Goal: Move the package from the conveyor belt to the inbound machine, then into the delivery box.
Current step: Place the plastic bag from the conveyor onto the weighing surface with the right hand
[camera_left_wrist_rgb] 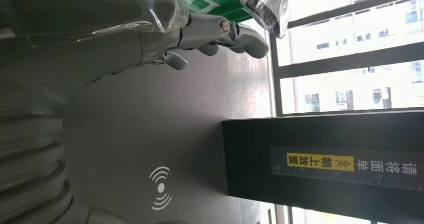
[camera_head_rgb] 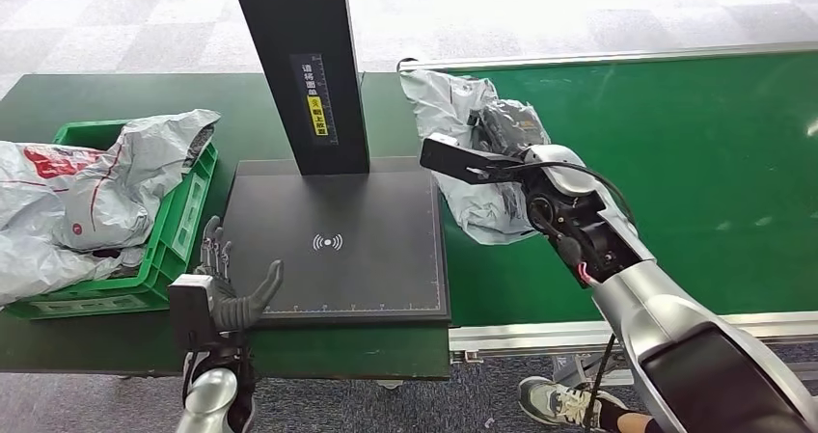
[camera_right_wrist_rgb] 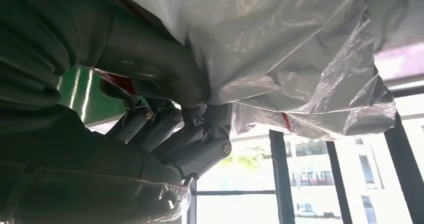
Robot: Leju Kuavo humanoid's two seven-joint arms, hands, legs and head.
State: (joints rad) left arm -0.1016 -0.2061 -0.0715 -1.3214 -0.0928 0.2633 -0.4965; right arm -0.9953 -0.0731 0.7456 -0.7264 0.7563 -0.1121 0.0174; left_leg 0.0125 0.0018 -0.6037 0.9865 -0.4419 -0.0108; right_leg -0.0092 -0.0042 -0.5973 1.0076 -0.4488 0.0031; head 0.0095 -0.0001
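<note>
Grey carpet floor (camera_head_rgb: 145, 28), bright windows (camera_left_wrist_rgb: 350, 44)

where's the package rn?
In the head view the grey package is right of centre, gripped by the right hand over the green conveyor belt, just right of the black inbound machine.

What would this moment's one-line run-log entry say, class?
right hand: grips grey package above conveyor belt | left hand: open, by inbound machine | delivery box: holds other packages
</note>
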